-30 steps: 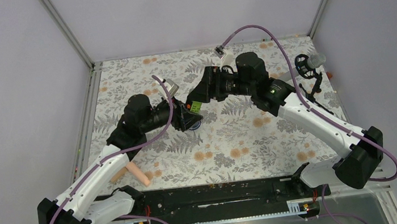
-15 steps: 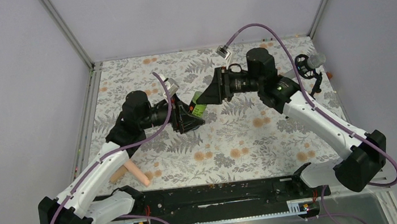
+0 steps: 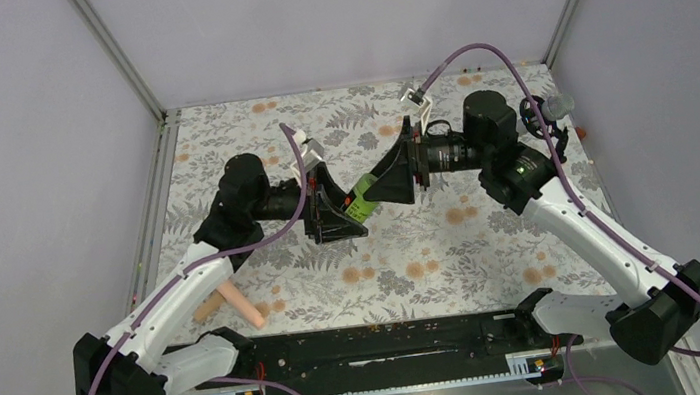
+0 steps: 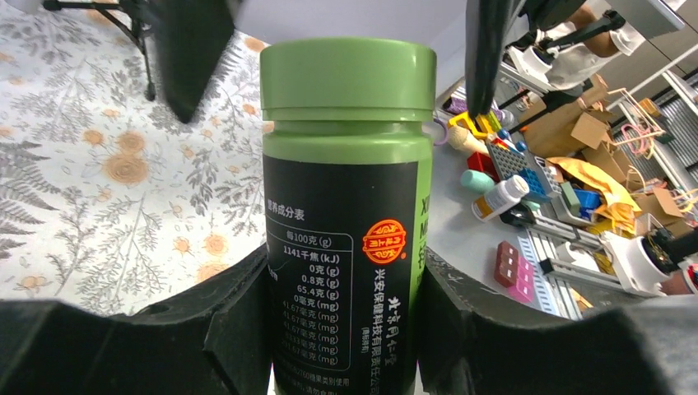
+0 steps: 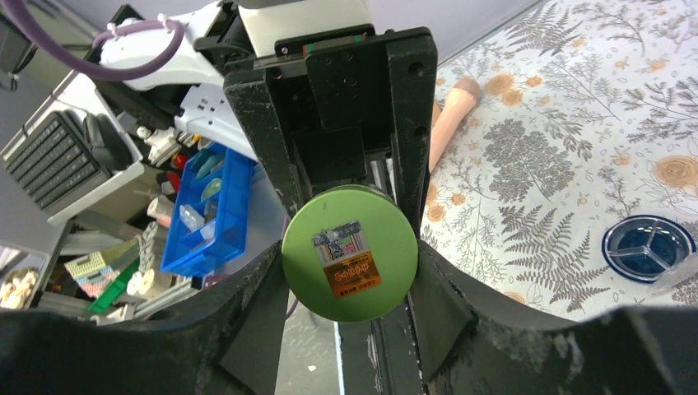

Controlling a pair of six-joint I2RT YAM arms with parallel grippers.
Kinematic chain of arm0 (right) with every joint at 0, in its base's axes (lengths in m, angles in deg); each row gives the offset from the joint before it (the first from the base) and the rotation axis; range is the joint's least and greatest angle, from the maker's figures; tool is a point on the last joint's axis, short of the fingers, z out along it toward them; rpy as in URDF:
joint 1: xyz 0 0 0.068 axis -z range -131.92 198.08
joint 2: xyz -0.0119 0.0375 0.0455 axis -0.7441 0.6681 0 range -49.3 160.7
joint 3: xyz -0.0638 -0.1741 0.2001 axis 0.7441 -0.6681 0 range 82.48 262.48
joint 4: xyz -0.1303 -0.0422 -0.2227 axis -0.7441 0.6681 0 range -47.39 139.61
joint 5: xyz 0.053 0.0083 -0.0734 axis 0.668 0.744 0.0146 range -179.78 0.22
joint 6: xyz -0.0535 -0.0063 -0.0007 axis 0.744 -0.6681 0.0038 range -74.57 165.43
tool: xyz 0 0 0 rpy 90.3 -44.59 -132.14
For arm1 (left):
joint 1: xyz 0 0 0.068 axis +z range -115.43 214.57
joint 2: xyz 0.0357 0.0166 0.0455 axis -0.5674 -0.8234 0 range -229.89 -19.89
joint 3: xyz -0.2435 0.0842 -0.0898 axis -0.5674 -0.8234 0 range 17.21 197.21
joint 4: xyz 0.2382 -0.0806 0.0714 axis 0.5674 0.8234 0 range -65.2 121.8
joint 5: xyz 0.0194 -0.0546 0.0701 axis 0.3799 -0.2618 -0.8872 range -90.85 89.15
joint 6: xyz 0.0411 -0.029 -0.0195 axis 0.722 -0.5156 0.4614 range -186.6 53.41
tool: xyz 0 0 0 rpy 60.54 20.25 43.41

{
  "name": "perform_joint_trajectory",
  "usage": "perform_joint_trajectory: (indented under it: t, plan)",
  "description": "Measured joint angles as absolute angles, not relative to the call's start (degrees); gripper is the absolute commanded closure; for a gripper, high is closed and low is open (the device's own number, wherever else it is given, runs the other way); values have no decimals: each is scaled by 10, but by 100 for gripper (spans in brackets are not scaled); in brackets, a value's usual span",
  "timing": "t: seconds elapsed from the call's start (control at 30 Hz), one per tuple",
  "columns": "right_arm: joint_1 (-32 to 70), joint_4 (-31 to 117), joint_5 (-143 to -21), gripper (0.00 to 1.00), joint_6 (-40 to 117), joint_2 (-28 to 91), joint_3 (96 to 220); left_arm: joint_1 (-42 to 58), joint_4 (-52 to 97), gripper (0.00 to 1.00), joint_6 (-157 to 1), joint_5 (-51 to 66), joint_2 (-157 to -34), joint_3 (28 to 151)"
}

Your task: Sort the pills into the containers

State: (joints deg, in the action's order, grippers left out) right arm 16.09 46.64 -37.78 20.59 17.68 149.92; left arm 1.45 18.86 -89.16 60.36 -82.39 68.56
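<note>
Green bottle [image 3: 362, 196] clamped in left hand [image 3: 332, 210], right hand [image 3: 386, 181] at its cap

Table [image 3: 492, 240] under a fern-and-flower print cloth, carrying two peach-pink rods [image 3: 233, 304] crossed near the left front edge, a shallow dark-blue jar [image 5: 648, 247] lying apart on the print, and a small black stand [image 3: 545, 128] at the far right corner.
</note>
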Motion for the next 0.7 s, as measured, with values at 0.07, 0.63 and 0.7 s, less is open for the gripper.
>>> perform_joint_trajectory:
  t: [0.07,0.63,0.7]
  plan:
    - [162,450,-401,1,194,177,1498,13,191,100,-892,613,-828,686]
    - [106,525,-634,27,40,225,1517,12,239,100,-843,494,-829,686]
    - [106,535,-648,29,24,220,1517,12,241,100,-841,477,-828,684]
